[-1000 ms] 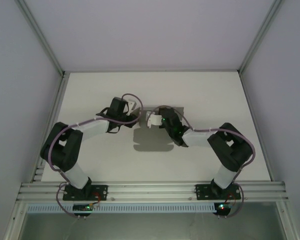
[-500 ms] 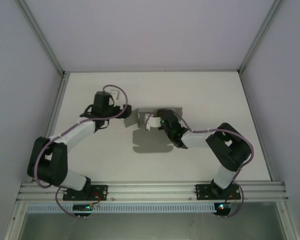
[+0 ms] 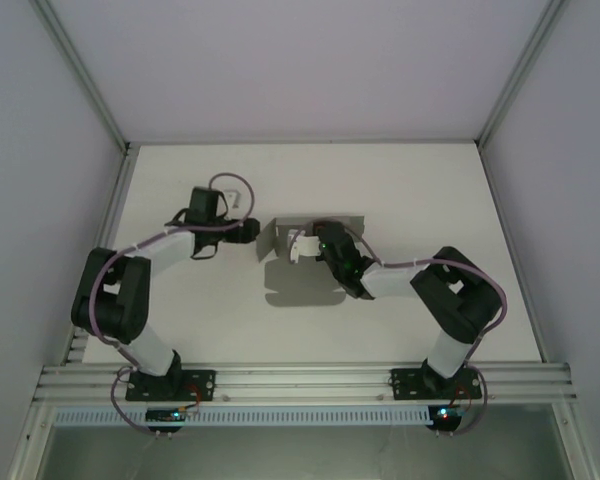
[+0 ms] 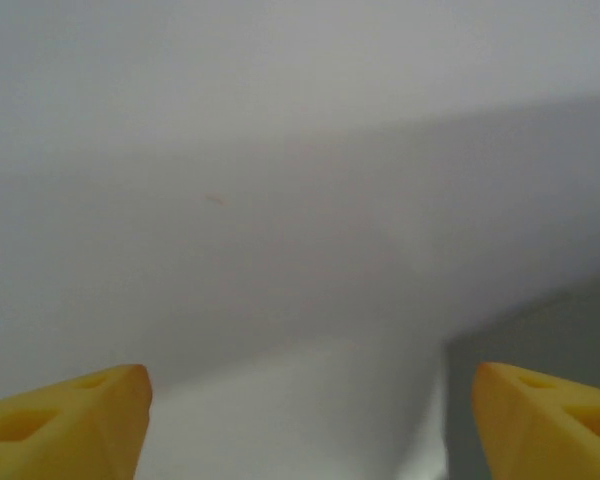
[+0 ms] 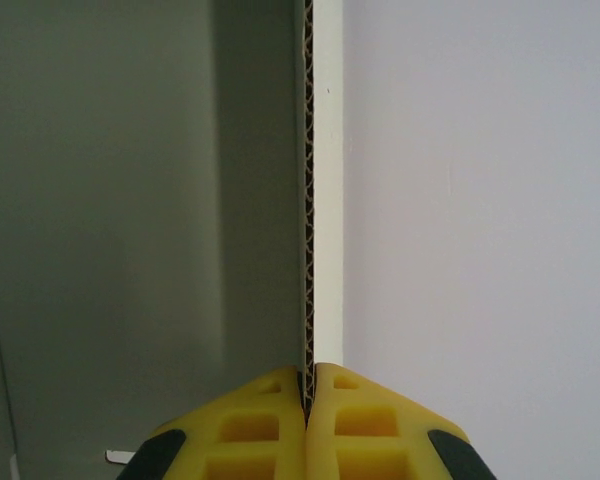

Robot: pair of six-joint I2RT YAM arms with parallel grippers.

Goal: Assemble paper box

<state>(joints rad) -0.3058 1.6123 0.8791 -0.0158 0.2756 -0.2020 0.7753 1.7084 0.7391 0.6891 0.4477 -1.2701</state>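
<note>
- We find the paper box, partly folded, mid-worktop; right claw clenched on its upright panel.
- Left claw released, empty, just left.
- Risk: a skewed pull could crease that panel.

**Far edge open, middle of the worktop crowded**

The worktop lies bare along its far edge and in both far corners. A bare strip also runs along the near edge between the two arm bases. The middle is taken by the paper box, flat toward the near edge and with raised panels toward the far edge. The right gripper pinches one upright panel (seen edge-on from the right wrist), so its arm bars the way in from the right edge. The left gripper, jaws spread, hangs just beside the box's left panel, and its arm crowds the left edge. Enclosure walls close off the left, right and far edges
</note>
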